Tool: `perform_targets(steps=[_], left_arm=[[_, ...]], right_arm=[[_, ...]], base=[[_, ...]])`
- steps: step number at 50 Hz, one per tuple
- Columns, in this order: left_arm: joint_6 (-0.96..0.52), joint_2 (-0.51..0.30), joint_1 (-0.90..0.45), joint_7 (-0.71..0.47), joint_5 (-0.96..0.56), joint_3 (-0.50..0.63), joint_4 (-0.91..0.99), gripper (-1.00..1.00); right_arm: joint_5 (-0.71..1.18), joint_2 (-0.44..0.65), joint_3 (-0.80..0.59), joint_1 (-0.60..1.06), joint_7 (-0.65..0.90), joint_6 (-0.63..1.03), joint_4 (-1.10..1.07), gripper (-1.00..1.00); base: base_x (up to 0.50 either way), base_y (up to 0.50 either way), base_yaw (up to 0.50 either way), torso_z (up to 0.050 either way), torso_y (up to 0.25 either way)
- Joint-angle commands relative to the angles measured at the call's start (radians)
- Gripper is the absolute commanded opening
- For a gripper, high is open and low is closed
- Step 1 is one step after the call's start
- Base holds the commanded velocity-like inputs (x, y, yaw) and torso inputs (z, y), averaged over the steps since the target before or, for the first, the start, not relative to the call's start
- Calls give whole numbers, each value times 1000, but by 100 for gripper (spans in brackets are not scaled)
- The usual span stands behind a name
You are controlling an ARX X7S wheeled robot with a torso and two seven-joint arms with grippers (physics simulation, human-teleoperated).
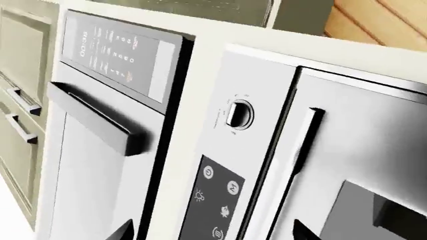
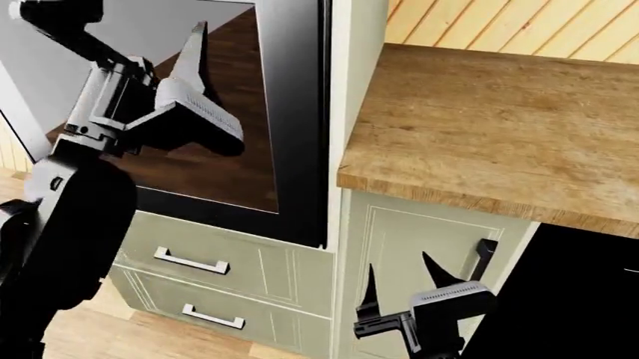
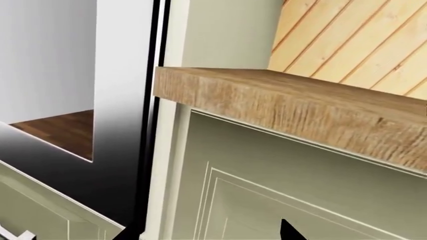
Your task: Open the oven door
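Observation:
The oven door [image 2: 289,112] is shut, with a glossy black frame and a dark glass window that mirrors a wood floor. It fills the head view's upper left. My left gripper [image 2: 218,86] hangs open right in front of the glass, one finger pointing up, nothing between its fingers. In the left wrist view only its fingertips [image 1: 123,231] show, before steel appliance fronts with black bar handles [image 1: 87,117]; I cannot tell which front is the oven door. My right gripper [image 2: 399,263] is open and empty, low, in front of the pale green cabinet door [image 2: 399,239]. The oven door's frame [image 3: 127,165] lies beside it.
A wooden countertop [image 2: 499,127] juts out to the right of the oven. Two pale green drawers [image 2: 190,262] with silver handles sit under the oven. The cabinet door has a black bar handle [image 2: 486,258]. A matte black panel [image 2: 579,299] stands at the lower right.

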Motion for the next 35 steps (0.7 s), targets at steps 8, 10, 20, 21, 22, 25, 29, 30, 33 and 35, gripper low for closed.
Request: perform_targets(steps=[8, 10, 20, 21, 22, 25, 29, 30, 33, 35], left_arm=[[152, -31, -410, 123, 224, 227, -236, 100], [154, -21, -426, 129, 221, 229, -257, 100], [147, 14, -474, 170, 210, 235, -297, 100], [145, 15, -475, 173, 210, 235, -295, 100], [144, 16, -476, 175, 210, 235, -293, 100], [136, 17, -474, 184, 206, 231, -275, 100], [114, 4, -453, 219, 193, 221, -197, 100], [107, 1, -447, 231, 190, 219, -173, 100], [94, -1, -438, 250, 182, 214, -131, 100], [86, -2, -431, 261, 179, 212, -106, 100]], right_arm=[[-1, 9, -7, -2, 19, -6, -3, 100], [0, 9, -8, -2, 20, -8, 0, 100], [1, 14, -12, -2, 27, -9, -2, 100], [1, 14, -13, -2, 28, -10, -2, 100], [2, 15, -13, -2, 28, -9, -2, 100], [5, 15, -14, 1, 28, -12, 3, 100], [11, 17, -14, -1, 28, -9, 0, 100], [13, 17, -15, 1, 27, -11, 4, 100], [16, 18, -17, 2, 27, -10, 5, 100], [16, 19, -18, 2, 28, -7, 2, 100]], base=[[0, 0, 0, 0, 0], [0, 0, 0, 0, 0], [0, 0, 0, 0, 0], [0, 0, 0, 0, 0], [0, 0, 0, 0, 0], [0, 0, 0, 0, 0], [0, 0, 0, 0, 0], [0, 0, 0, 0, 0], [0, 0, 0, 0, 0], [0, 0, 0, 0, 0]])
